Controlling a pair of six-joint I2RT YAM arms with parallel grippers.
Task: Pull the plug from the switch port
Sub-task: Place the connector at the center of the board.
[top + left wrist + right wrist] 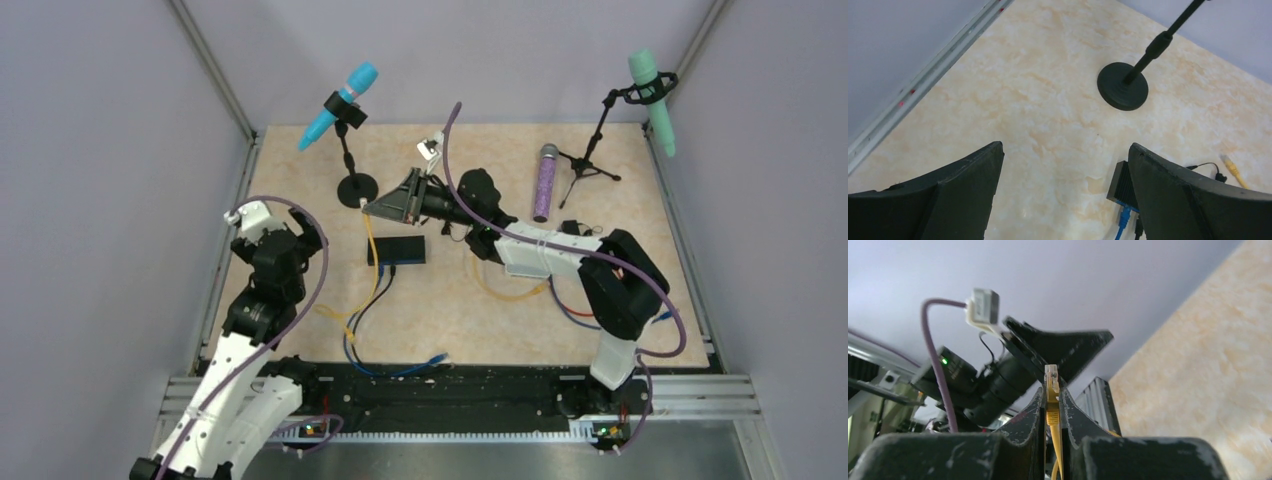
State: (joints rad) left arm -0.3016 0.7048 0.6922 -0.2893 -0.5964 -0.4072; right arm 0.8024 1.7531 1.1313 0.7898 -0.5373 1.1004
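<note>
The switch (397, 250) is a flat black box lying mid-table; its left end shows in the left wrist view (1120, 184). A blue plug (1123, 216) and a black one sit in its near edge. The yellow plug (364, 203) is out of the switch, its cable hanging down past the box's left end. My right gripper (369, 208) is shut on this plug (1051, 382), raised above the table and pointing left (1051, 391). My left gripper (300, 240) hovers left of the switch, open and empty (1065, 146).
A blue microphone's round stand base (357, 190) sits just beyond the held plug. A purple microphone (545, 180) lies at the back right beside a tripod with a green microphone (650, 95). Another yellow plug (1230, 162) lies right of the switch. Loose cables trail toward the near edge.
</note>
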